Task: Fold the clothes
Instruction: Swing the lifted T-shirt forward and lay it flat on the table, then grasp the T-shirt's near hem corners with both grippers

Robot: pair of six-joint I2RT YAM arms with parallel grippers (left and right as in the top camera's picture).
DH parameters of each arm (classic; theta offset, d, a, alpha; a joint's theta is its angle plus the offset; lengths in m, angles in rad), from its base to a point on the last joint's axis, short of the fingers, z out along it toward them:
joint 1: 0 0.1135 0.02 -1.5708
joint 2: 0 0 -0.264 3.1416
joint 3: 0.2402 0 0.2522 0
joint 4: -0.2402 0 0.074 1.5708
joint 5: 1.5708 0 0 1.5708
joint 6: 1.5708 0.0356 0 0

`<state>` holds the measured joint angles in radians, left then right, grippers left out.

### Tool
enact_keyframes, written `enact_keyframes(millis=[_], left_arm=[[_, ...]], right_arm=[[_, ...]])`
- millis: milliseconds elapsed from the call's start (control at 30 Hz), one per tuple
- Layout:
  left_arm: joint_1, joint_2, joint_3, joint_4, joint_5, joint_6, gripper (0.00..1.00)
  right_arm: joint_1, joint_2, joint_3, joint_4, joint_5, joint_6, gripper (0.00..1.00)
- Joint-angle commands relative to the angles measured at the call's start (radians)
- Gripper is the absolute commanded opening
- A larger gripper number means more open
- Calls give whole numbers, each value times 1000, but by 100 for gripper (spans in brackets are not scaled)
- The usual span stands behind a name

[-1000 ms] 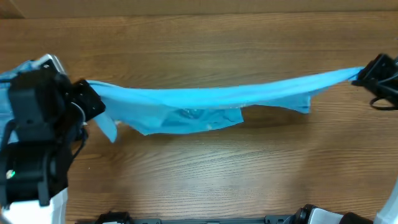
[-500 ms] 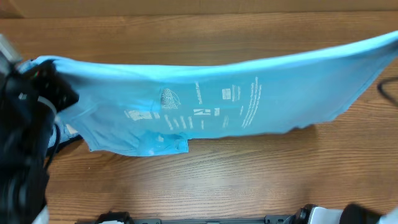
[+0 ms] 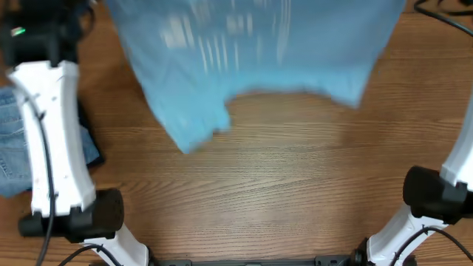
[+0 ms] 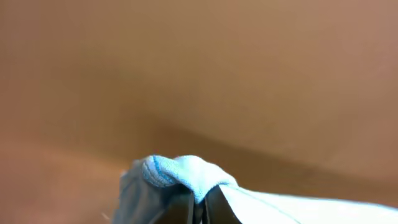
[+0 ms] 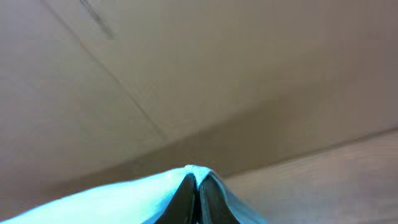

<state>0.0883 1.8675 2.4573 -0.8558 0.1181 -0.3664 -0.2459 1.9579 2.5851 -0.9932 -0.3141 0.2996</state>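
Sky-blue cotton fills the top of the overhead view: the shirt (image 3: 259, 66) hangs spread in the air above the counter (image 3: 295, 185), blurred, with its white print (image 3: 214, 48) smeared into streaks. Its upper edge runs out of the picture. Its lower edge is uneven, with one corner drooping lowest toward the left and another hanging at the right. Bare wood shows below it.

In the left wrist view, the left claw (image 4: 200, 208) is pinching a bunched fold of the shirt, and the cloth humps up over its tips and trails off to the right. In the right wrist view, the right claw (image 5: 198, 196) is likewise pressed together on a thin edge of the shirt, which stretches away to the left. Neither claw can be made out in the overhead view.

The white left arm (image 3: 52, 133) stands along the left side. Jeans (image 3: 11, 148) lie at the left edge of the counter, partly under the arm. The right arm (image 3: 436, 199) stands at the lower right.
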Motion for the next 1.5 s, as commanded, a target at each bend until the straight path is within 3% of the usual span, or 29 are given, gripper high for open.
enact_keyframes(millis=[0,233,333,533,667,933,1333,1467], left_arm=[[28,-69,220,-187,6,65,4],[20,60,126,-834,7,82,4],[2,101,-74,-834,117,150,4],[-10,162,-547,-727,32,164,4],[-10,162,-758,-683,36,164,4],[-10,161,-983,-655,26,165,4],[-10,28,-983,-798,2,163,4],[-8,-53,-983,-724,2,125,4]], right_arm=[[-19,-45,58,-128,26,7,4],[-17,-8,-78,-669,317,-137,4],[-18,-8,-233,-687,334,-149,4],[-19,-8,-734,-552,358,-148,4],[-19,-8,-982,-460,358,-139,4],[-90,-8,-1028,-472,358,-92,4],[-130,-29,-1028,-593,358,-82,4],[-129,-121,-1028,-503,314,-80,4]])
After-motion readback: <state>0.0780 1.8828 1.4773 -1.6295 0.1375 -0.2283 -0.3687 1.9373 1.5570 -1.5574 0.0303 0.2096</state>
